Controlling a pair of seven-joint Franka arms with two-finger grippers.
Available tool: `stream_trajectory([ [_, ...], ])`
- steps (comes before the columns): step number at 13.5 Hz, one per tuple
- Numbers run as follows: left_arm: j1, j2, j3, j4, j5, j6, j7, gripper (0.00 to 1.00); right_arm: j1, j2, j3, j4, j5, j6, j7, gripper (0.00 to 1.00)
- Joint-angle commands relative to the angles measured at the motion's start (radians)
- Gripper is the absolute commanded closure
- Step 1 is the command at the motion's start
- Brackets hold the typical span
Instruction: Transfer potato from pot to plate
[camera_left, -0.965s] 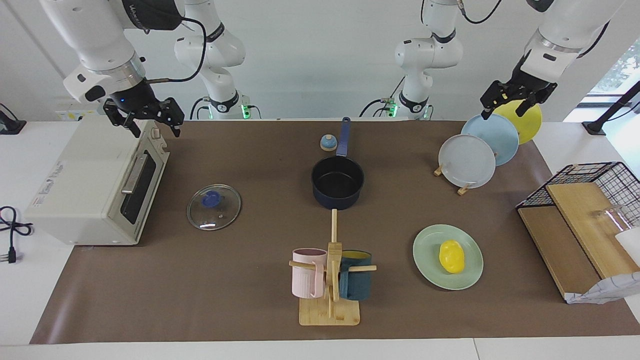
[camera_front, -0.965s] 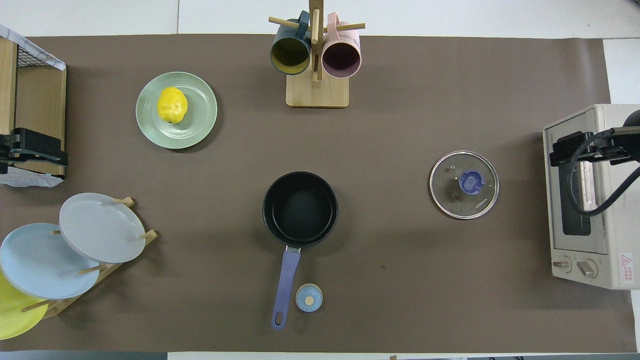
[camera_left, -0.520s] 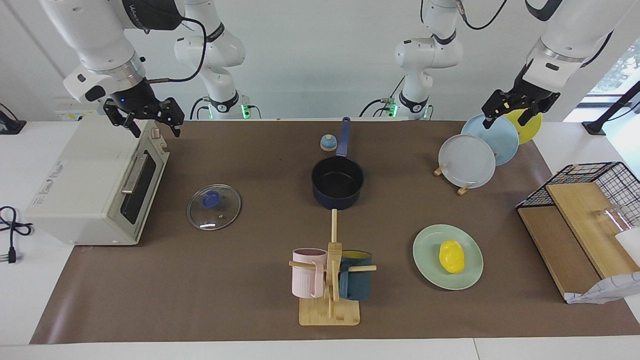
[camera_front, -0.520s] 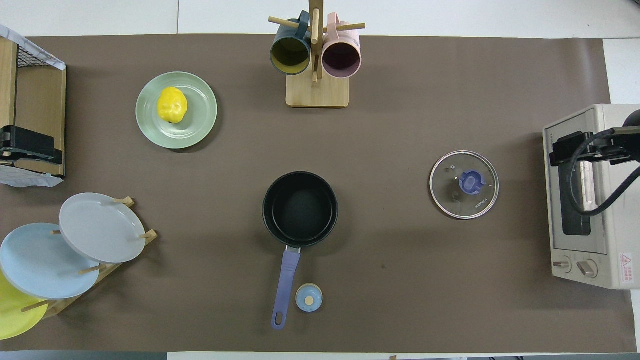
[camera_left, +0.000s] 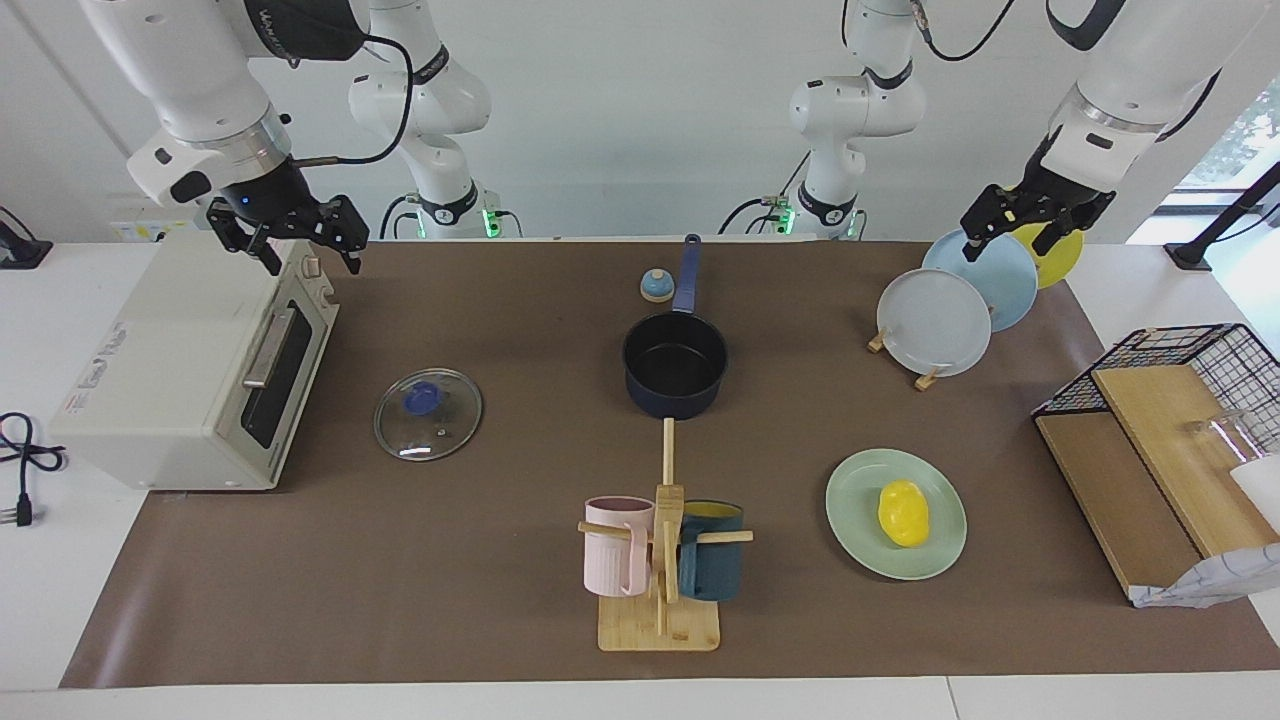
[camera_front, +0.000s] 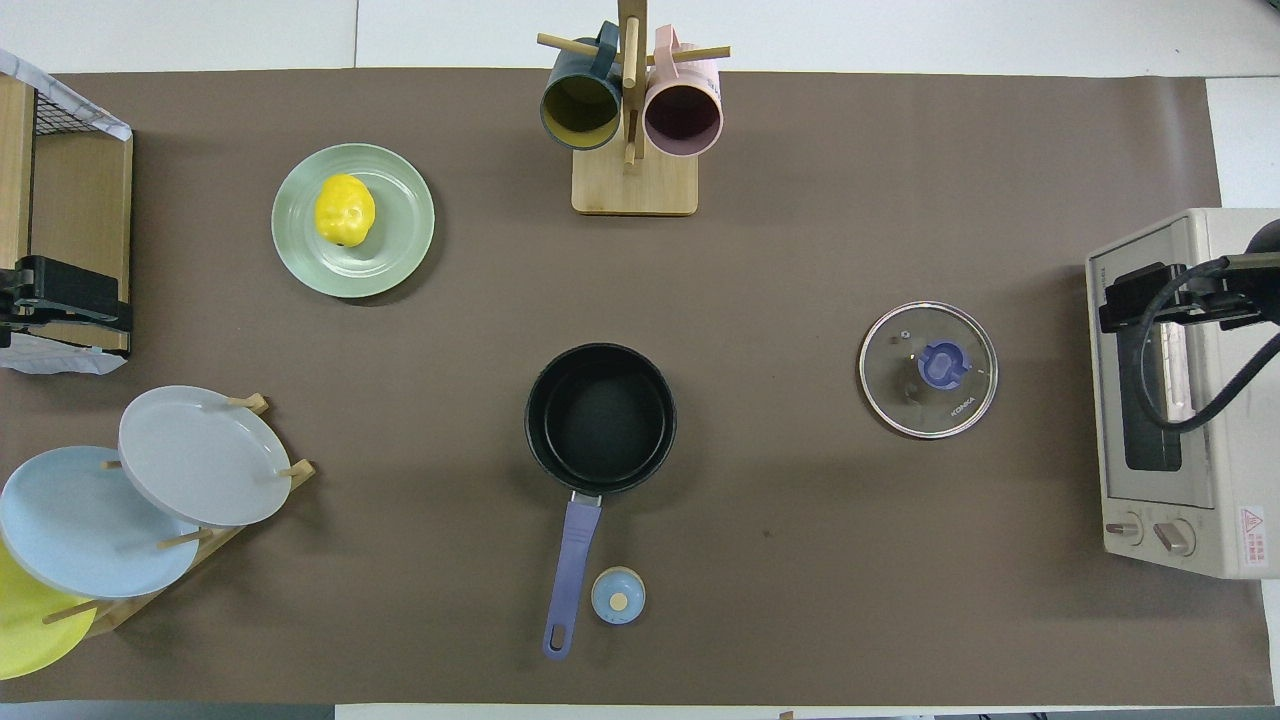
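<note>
The yellow potato (camera_left: 903, 512) (camera_front: 345, 208) lies on the mint-green plate (camera_left: 852, 497) (camera_front: 402, 245), toward the left arm's end of the table. The navy pot (camera_left: 675, 362) (camera_front: 600, 418) stands mid-table with nothing inside, its blue handle pointing at the robots. My left gripper (camera_left: 1008, 240) (camera_front: 62, 300) hangs open in the air beside the plate rack, holding nothing. My right gripper (camera_left: 312, 258) (camera_front: 1150, 296) hangs open over the toaster oven, also holding nothing. Both are well away from potato, pot and plate.
A toaster oven (camera_left: 190, 370) sits at the right arm's end, with a glass lid (camera_left: 428, 414) beside it. A mug tree (camera_left: 662, 560) stands farther from the robots than the pot. A rack of plates (camera_left: 935, 322), a wire basket with boards (camera_left: 1170, 440) and a small blue knob (camera_left: 656, 286) are also here.
My left gripper has shifted slightly beside the plate rack. The right arm, potato, pot and plate have stayed put.
</note>
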Motion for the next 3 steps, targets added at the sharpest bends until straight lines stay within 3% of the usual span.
stream_trajectory([
  [1,0.005,-0.027,-0.002,-0.029,0.0,0.018,0.016,0.0,-0.002,0.004,0.001,0.004,0.017,0.002,0.006,0.0],
  [3,0.005,-0.027,-0.002,-0.029,-0.003,0.018,0.017,0.0,-0.002,0.004,0.001,0.004,0.017,0.002,0.006,0.0],
])
